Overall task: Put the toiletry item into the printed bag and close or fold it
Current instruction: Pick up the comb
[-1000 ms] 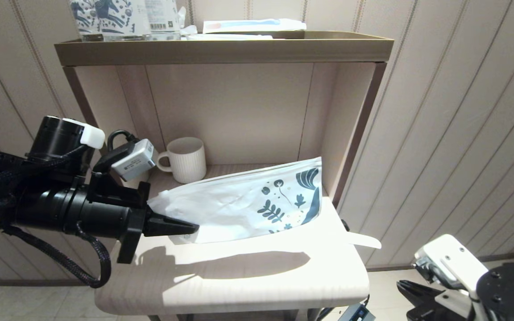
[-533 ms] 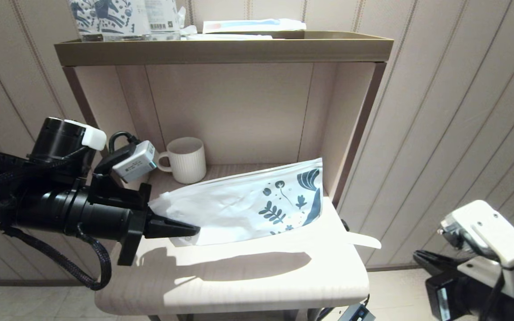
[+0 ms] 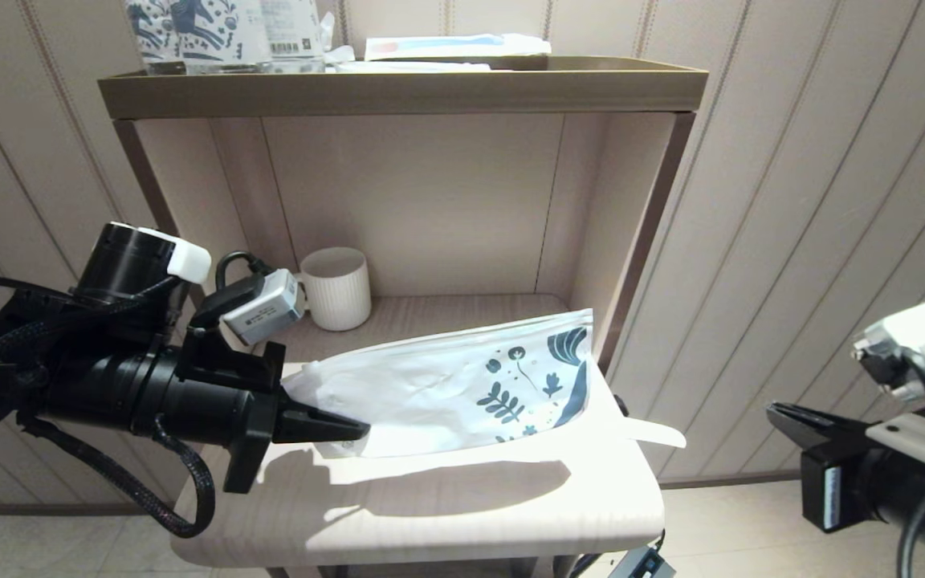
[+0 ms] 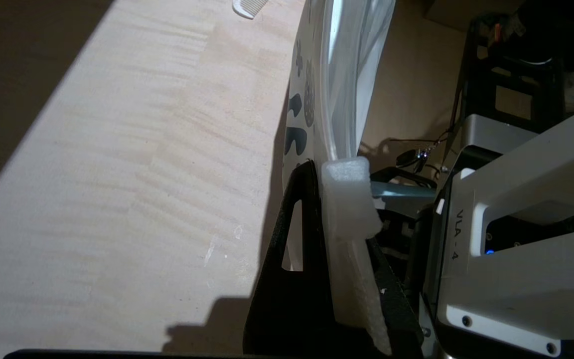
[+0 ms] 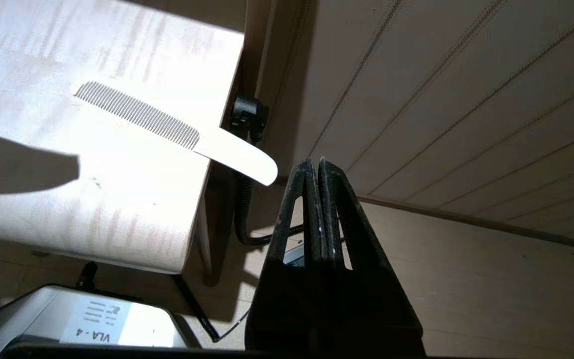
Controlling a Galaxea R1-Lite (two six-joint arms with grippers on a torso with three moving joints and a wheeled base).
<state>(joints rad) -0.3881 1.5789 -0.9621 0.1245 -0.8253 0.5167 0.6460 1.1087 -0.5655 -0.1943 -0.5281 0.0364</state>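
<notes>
A pale wooden counter [image 3: 430, 514] is standing against a panelled wall, with an open shelf unit [image 3: 398, 92] rising from its back edge. A ribbed white mug [image 3: 336, 287] is sitting in the left rear corner of the lower shelf space, and blue-printed white packs [image 3: 189, 32] are resting on the top shelf beside a flat white-and-blue packet [image 3: 454, 46].

The left tool [image 3: 354, 431] is reaching in level from the left side, its fingers clamped on the plain white end of the printed bag [image 3: 446, 389]. The bag is being held off the counter, slanting upward to the right, with its dark blue leaves and flowers at the far end near the shelf unit's right upright. Its shadow is falling on the counter below. In the left wrist view, the bag [image 4: 332, 89] is appearing edge-on, running away from the pinching fingers [image 4: 347, 199].

The toiletry item [image 3: 655, 433], a cream-white comb, is lying on the counter at the right edge, its rounded handle overhanging the side. In the right wrist view its teeth [image 5: 137, 114] are lying on the counter surface.

The right tool [image 3: 784, 417] is hovering low on the right, off the counter and apart from the comb, with its fingers [image 5: 314, 199] pressed together on nothing.
</notes>
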